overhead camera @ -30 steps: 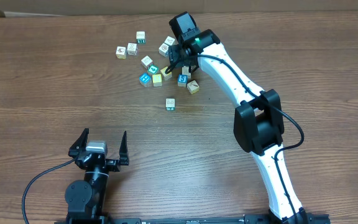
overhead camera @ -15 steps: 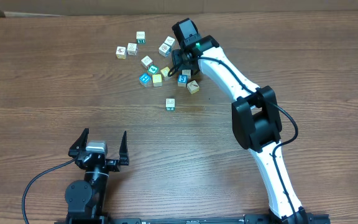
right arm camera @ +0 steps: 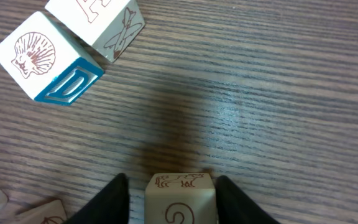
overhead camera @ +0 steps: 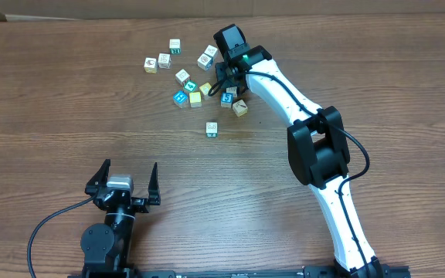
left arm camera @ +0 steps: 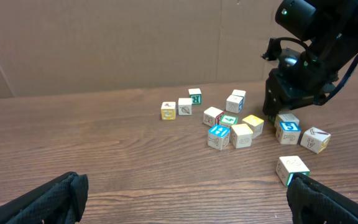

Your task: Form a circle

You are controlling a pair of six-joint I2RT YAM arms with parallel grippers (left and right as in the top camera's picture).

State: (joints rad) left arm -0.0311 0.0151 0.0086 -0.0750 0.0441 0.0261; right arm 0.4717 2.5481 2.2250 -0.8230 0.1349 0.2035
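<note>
The circle [overhead camera: 196,98], a loose cluster of picture cubes including a blue H cube [left arm camera: 219,132], is seen just beside and beneath the right gripper [right arm camera: 173,186]. One cream cube [right arm camera: 180,202] is closely flanked by its fingers, though a firm pinch cannot be confirmed. The left gripper [overhead camera: 129,167] is spread wide, well apart from the cubes, over the wooden table [overhead camera: 52,116].

The overhead camera looks straight down on the whole tabletop [overhead camera: 52,100], my left arm [overhead camera: 104,235] and right arm [overhead camera: 284,89] included. My left wrist camera sits low, facing level across at the cube scatter [left arm camera: 218,132]. My right wrist camera stares down, very close, at that same scatter.
</note>
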